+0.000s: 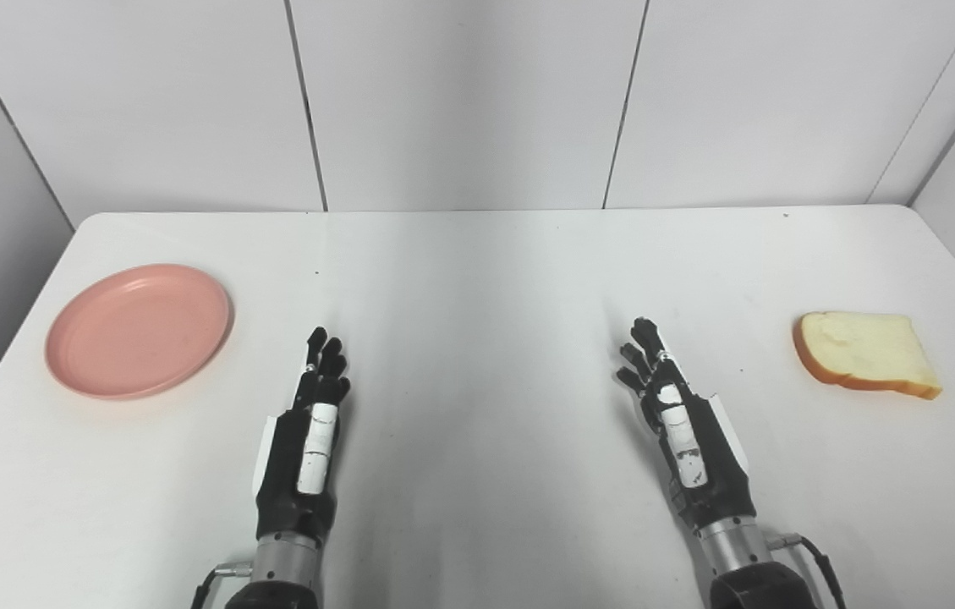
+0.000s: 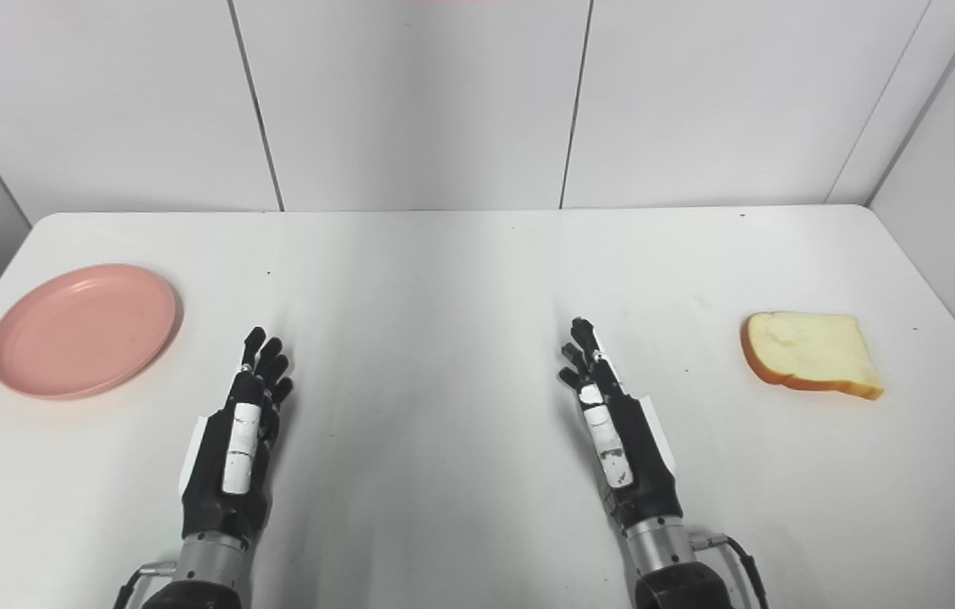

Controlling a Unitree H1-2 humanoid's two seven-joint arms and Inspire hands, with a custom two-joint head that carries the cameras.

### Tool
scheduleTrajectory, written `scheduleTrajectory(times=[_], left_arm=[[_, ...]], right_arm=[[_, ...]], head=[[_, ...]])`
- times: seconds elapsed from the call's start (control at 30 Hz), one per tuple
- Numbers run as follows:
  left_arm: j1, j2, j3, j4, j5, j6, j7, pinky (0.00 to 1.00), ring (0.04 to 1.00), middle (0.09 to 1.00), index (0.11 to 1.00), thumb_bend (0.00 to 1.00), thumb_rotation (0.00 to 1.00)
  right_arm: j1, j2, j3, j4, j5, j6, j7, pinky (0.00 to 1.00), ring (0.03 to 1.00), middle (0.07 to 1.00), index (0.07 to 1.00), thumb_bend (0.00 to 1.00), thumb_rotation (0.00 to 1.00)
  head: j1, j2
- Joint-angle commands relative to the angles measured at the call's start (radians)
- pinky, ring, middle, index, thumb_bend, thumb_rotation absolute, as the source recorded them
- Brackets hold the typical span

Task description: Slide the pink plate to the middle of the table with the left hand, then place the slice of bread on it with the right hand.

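The surface (image 1: 477, 279) is white, smooth and matte, with rounded far corners, and it butts up against pale wall panels (image 1: 460, 101) at the back. A broad bare stretch runs down its middle between the two arms. The plate (image 1: 139, 330) is pink, round and shallow with a low raised rim; it lies flat on the far left, near the left edge and well apart from the middle. The bread (image 1: 866, 351) is a pale slice with a tan crust, lying flat on the far right, near the right edge. The left hand (image 1: 308, 431) is black with white patches, its fingers stretched forward and loosely spread, holding nothing, just right of the plate. The right hand (image 1: 684, 427) is likewise extended and empty, well left of the bread.
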Motion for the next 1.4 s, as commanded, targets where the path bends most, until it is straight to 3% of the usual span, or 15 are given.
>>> scheduleTrajectory(times=[0.0,0.13,0.4,0.7,1.07,1.37], left_arm=[[-0.023,-0.013,-0.007,0.005,0.005,-0.057,0.005,1.00,1.000,1.000,1.000,0.81,0.89],[-0.022,-0.026,-0.010,0.049,0.021,-0.104,0.015,1.00,1.000,1.000,1.000,0.79,0.89],[-0.032,-0.046,-0.026,0.157,0.060,-0.201,0.030,1.00,1.000,1.000,1.000,0.78,0.90],[-0.047,-0.057,-0.029,0.252,0.088,-0.284,0.056,1.00,1.000,1.000,1.000,0.78,0.90],[-0.062,-0.049,-0.027,0.329,0.095,-0.343,0.069,1.00,1.000,1.000,1.000,0.77,0.92],[-0.070,-0.032,-0.017,0.362,0.095,-0.399,0.073,1.00,1.000,1.000,1.000,0.76,0.93]], right_arm=[[0.019,-0.017,-0.013,0.058,0.014,-0.055,0.015,0.94,0.958,0.981,0.967,0.90,1.00],[0.021,-0.031,-0.021,0.104,0.027,-0.102,0.028,0.94,0.962,0.984,0.970,0.87,1.00],[0.016,-0.061,-0.046,0.205,0.068,-0.179,0.059,0.93,0.946,0.979,0.970,0.87,1.00],[-0.005,-0.080,-0.053,0.311,0.088,-0.248,0.088,0.94,0.945,0.973,0.964,0.88,1.00],[-0.028,-0.072,-0.050,0.386,0.093,-0.287,0.100,0.95,0.940,0.965,0.964,0.86,1.00],[-0.032,-0.060,-0.044,0.411,0.080,-0.296,0.093,0.94,0.924,0.946,0.957,0.84,1.00]], head=[[0.005,-0.004],[0.095,-0.070],[0.157,-0.151],[0.177,-0.218],[0.169,-0.286],[0.148,-0.317]])
